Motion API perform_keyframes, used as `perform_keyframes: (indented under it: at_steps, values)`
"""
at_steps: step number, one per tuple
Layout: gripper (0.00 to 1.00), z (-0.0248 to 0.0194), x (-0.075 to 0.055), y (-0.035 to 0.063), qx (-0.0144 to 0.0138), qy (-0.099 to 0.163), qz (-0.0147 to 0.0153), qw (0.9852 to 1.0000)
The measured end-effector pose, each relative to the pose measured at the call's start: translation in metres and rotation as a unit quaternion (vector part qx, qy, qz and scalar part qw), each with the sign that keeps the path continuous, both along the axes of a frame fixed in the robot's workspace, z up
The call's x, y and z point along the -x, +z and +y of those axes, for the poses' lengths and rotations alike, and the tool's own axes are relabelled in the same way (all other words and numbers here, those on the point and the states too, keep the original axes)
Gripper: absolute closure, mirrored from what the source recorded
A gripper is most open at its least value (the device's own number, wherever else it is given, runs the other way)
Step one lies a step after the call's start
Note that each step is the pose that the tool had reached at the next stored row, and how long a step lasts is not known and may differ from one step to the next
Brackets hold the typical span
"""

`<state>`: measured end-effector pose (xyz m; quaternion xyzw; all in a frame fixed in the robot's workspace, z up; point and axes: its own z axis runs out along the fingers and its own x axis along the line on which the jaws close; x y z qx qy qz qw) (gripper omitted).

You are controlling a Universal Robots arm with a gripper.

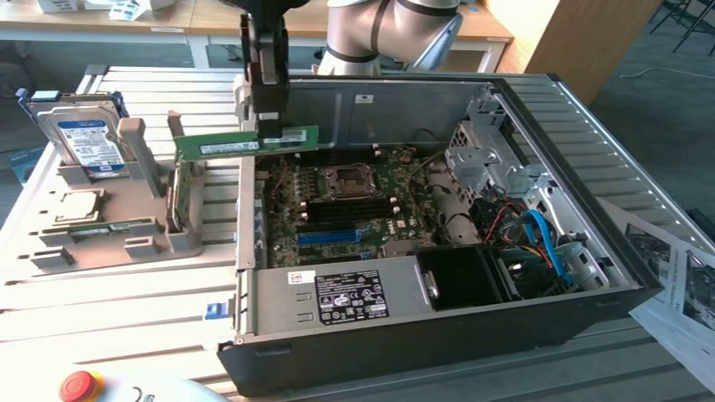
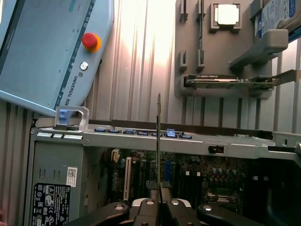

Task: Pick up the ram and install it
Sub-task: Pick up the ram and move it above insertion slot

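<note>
Fingers (image 2: 167,195) pinched narrow on the ram (image 1: 246,143), gripping its flat faces off-centre. The stick hangs level above the open PC case (image 1: 625,280) wall, beside the motherboard (image 1: 347,201). Likely light, stiff, thin and fragile; best held by the faces, clear of the contacts.

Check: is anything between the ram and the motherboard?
The ram, shut in the claw, hangs across the case's side wall, whose rim lies under part of it. Beyond that, nothing visible covers the motherboard.
</note>
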<state>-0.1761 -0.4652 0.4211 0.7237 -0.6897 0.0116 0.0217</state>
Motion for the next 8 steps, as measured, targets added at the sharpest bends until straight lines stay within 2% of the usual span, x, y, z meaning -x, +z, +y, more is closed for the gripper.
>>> perform_keyframes:
  at_steps: [8]
  values:
    - [0.88, -0.0008, -0.024, 0.0, 0.0, 0.0, 0.0, 1.0]
